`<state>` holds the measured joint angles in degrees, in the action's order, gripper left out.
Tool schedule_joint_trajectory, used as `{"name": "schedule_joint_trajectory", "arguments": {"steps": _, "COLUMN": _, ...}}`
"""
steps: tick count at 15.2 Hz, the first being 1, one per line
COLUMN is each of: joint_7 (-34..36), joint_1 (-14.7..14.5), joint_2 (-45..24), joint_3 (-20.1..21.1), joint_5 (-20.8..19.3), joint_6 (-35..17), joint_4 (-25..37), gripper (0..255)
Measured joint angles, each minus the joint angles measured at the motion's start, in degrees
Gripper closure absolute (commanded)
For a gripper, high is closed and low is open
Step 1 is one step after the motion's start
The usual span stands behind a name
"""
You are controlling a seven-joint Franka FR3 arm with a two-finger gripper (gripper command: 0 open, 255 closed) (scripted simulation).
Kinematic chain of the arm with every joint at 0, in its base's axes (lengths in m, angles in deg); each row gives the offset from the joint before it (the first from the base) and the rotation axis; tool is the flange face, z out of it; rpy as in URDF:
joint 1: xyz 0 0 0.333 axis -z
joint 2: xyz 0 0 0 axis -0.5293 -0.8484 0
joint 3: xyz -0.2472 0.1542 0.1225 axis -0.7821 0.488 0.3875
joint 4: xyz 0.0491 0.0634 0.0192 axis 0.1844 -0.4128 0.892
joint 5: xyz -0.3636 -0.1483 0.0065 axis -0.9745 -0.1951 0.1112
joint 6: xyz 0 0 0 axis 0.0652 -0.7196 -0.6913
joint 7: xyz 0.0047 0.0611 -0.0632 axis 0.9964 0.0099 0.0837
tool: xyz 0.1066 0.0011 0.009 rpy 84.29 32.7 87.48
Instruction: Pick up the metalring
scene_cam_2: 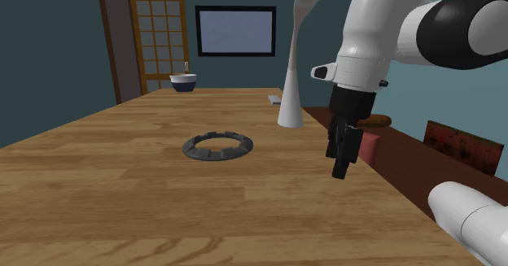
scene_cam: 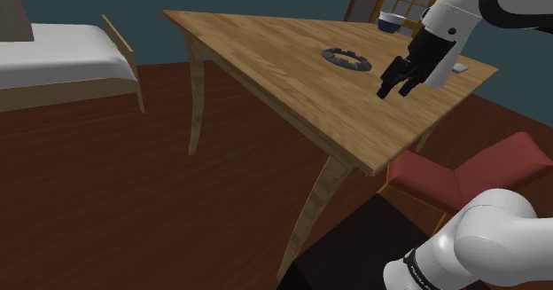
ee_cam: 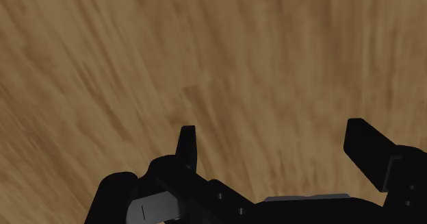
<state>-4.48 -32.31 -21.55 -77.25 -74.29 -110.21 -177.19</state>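
Evidently the ring point(scene_cam_2: 213, 156) is dark grey, flat, with notched segments.

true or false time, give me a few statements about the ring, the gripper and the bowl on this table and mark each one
1. The ring lies flat on the wooden table. True.
2. The gripper is open, with bare table wood showing between its fingers. True.
3. The gripper is clasping the ring. False: the ring lies apart from the gripper, toward the second exterior view's left, and nothing touches it.
4. The bowl sits inside the ring. False: the bowl stands near the table's far end in the second exterior view, well apart from the ring.
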Motion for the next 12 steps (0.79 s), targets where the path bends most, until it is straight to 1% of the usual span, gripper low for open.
{"name": "schedule_joint_trajectory", "arguments": {"steps": 2, "joint_7": 0.2, "joint_1": 0.1, "joint_2": -1.2, "joint_3": 0.0, "joint_5": 0.0, "joint_6": -0.4, "joint_4": 0.8, "gripper": 0}}
{"name": "schedule_joint_trajectory", "arguments": {"steps": 5, "joint_7": 1.2, "joint_1": 0.6, "joint_2": -6.7, "joint_3": -0.2, "joint_5": -0.1, "joint_6": -2.3, "joint_4": 4.4, "gripper": 0}}
{"name": "schedule_joint_trajectory", "arguments": {"steps": 12, "joint_7": 3.6, "joint_1": 1.9, "joint_2": -22.5, "joint_3": -0.9, "joint_5": -0.3, "joint_6": -4.7, "joint_4": 17.7, "gripper": 0}}
